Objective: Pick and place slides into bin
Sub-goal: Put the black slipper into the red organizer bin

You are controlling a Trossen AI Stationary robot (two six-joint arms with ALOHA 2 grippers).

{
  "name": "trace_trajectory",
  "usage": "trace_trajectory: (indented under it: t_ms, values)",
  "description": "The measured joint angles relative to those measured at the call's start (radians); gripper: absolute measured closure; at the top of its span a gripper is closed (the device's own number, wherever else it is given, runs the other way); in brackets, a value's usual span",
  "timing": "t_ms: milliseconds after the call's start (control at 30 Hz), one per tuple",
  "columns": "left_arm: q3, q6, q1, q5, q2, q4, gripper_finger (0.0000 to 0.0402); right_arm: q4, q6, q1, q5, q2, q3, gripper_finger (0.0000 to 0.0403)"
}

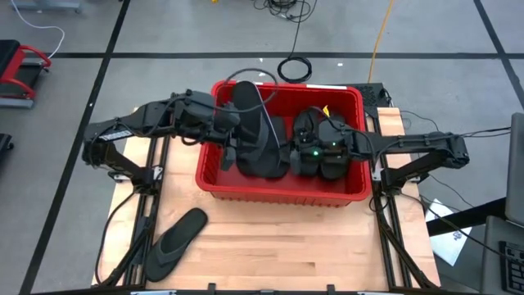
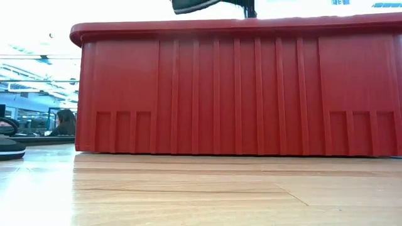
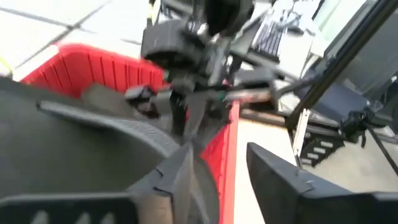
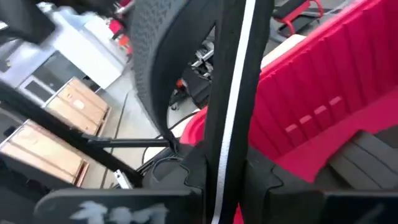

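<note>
1. the red bin [image 1: 246, 187] sits on the wooden bench [image 1: 286, 246], its long axis running 9 to 3 o'clock in the high view; in the low view its ribbed wall [image 2: 251, 94] fills most of the frame.
2. the left hand [image 1: 232, 131] reaches in from 9 o'clock and is open beside a black slide [image 1: 255, 131], held over the bin's left half; the slide's long axis runs roughly 12 to 6 o'clock, one end over the far rim at 12, the other low inside the bin.
3. in the low view one end of that raised slide [image 2: 195, 5] shows above the rim.
4. the right hand [image 1: 315, 147] comes in from 3 o'clock over the bin's right half, gripping that thin dark slide edge-on [image 4: 227, 93].
5. more black sandals [image 1: 323, 160] lie inside the bin's right half, below that hand.
6. one flip-flop [image 1: 174, 243] lies flat on the bench outside the bin at about 7 o'clock, long axis from 1 to 7 o'clock.
</note>
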Motion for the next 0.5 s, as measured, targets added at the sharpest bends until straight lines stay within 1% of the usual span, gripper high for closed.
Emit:
trace_trajectory:
  t_ms: [133,267,367,500]
  values:
    - [-0.001,0.016,0.0,-0.015,-0.02,-0.015,0.0212,-0.048,0.007,-0.038,0.0,-0.012,-0.001,0.0364]
    - [0.0,0.011,0.0,-0.023,-0.05,-0.029,0.0183,-0.111,0.018,-0.084,-0.006,-0.024,-0.002,0.0364]
    - [0.001,0.009,-0.004,-0.023,-0.066,-0.025,0.017,-0.114,0.049,-0.111,-0.025,-0.033,-0.015,0.0364]
    - [0.0,0.008,-0.008,-0.023,-0.081,-0.027,0.0165,-0.114,0.133,-0.153,-0.039,-0.055,-0.093,0.0364]
